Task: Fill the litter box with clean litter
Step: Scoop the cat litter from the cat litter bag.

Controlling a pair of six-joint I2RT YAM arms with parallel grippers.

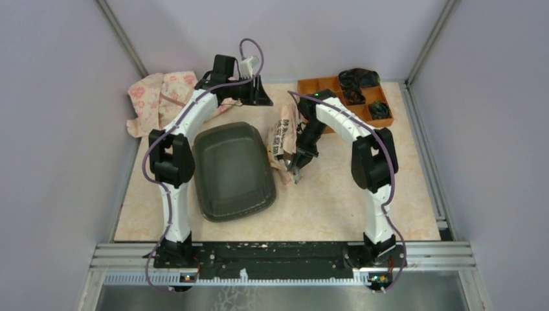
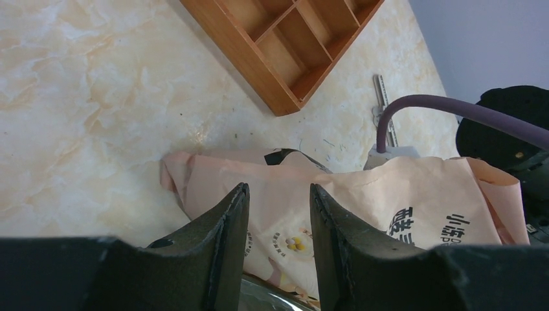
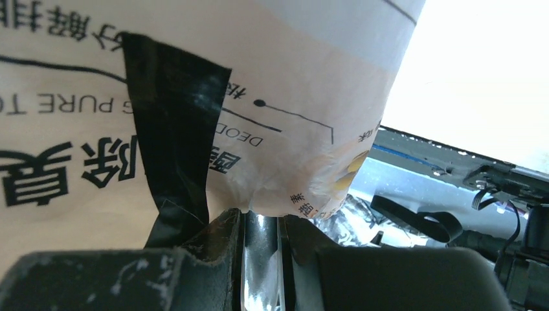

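Top external view showed the litter box lying on the table between my two arms, just left of the peach printed bag. My right gripper was pinched tight on the bag's edge. My left gripper hung half-spread and empty beyond the box's far rim, facing the bag.
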